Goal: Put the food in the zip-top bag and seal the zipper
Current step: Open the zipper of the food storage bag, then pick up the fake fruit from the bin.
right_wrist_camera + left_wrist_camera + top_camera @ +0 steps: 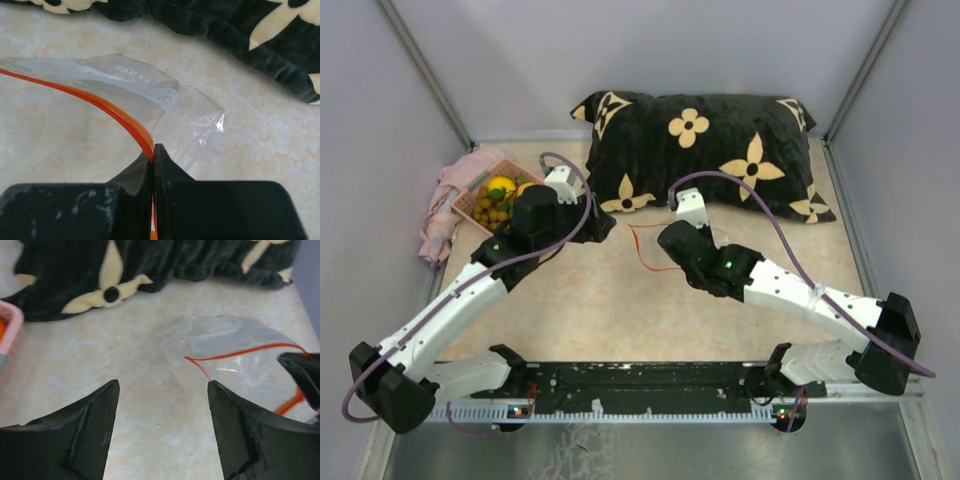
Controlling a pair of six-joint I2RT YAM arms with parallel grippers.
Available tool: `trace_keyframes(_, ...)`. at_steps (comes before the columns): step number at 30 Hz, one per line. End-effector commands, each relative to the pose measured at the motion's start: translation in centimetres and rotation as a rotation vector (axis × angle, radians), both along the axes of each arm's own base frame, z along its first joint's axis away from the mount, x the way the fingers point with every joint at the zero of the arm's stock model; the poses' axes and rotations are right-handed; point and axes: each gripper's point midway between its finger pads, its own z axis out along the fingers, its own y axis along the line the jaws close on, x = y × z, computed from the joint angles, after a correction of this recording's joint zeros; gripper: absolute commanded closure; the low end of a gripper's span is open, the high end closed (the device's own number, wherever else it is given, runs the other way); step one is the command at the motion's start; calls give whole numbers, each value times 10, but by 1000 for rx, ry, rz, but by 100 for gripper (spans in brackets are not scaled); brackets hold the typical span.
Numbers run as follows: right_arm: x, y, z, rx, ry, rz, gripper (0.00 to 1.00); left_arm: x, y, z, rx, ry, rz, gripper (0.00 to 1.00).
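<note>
The clear zip-top bag (655,248) is held up above the table in front of the pillow, its mouth gaping toward the left. My right gripper (154,149) is shut on the red-orange zipper (100,97) at the bag's (170,100) near edge. My left gripper (162,385) stands open over bare table just left of the bag (235,340), holding nothing; the zipper (240,351) curves past its right finger. From above, the left gripper (598,226) sits between the basket and the bag. The food (500,198), yellow and orange balls and small tan ones, is in the pink basket.
A black pillow with cream flowers (710,150) lies along the back, close behind the bag. The pink basket (463,207) rests on a pink cloth (442,222) at the back left, by the left wall. Its rim (11,322) shows in the left wrist view.
</note>
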Motion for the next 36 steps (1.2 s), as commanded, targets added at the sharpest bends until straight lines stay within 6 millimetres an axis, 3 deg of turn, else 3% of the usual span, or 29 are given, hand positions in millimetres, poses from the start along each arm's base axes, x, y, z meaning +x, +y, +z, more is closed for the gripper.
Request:
trace_keyframes(1, 12, 3, 17, 56, -64, -51, 100, 26, 46, -9, 146, 6, 151, 21)
trace_keyframes(7, 14, 8, 13, 68, -69, -37, 100, 64, 98, -28, 208, 96, 282, 15)
trace_keyframes(10, 15, 11, 11, 74, -69, -29, 100, 83, 123, -35, 209, 134, 337, 7)
trace_keyframes(15, 15, 14, 7, 79, -67, -20, 100, 108, 150, -57, 157, 212, 403, 3)
trace_keyframes(20, 14, 14, 4, 76, -65, -15, 100, 133, 173, -93, 179, 303, 461, 3)
trace_keyframes(29, 16, 19, 2, 83, -64, 4, 100, 164, 179, -141, 255, 458, 442, 6)
trace_keyframes(36, 15, 16, 4, 83, -76, 5, 100, 157, 176, -180, 285, 555, 395, 8)
